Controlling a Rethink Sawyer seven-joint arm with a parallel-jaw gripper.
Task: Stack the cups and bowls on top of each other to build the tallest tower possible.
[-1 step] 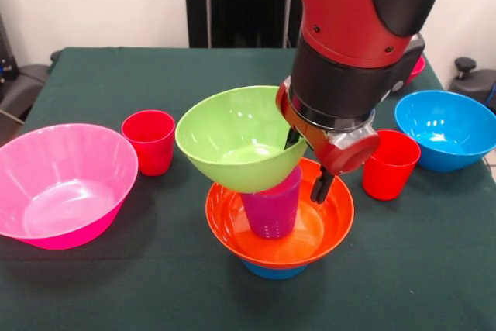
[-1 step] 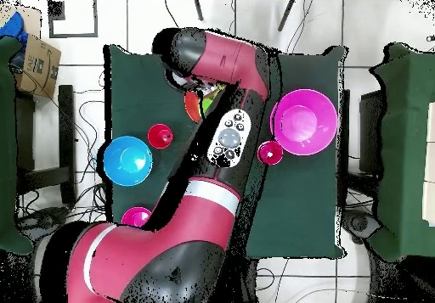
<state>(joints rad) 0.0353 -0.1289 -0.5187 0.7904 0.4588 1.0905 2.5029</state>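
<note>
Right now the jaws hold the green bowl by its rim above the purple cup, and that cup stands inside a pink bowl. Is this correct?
No. The purple cup stands inside the orange bowl, not a pink one; the front view shows this. The pink bowl sits apart on the table. Nor does the gripper grip the green bowl: the jaws are open, and the bowl rests on the cup.

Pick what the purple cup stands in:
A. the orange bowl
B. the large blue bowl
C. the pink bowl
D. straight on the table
A: the purple cup stands upright inside the orange bowl, with the green bowl tilted on top of it.
</note>
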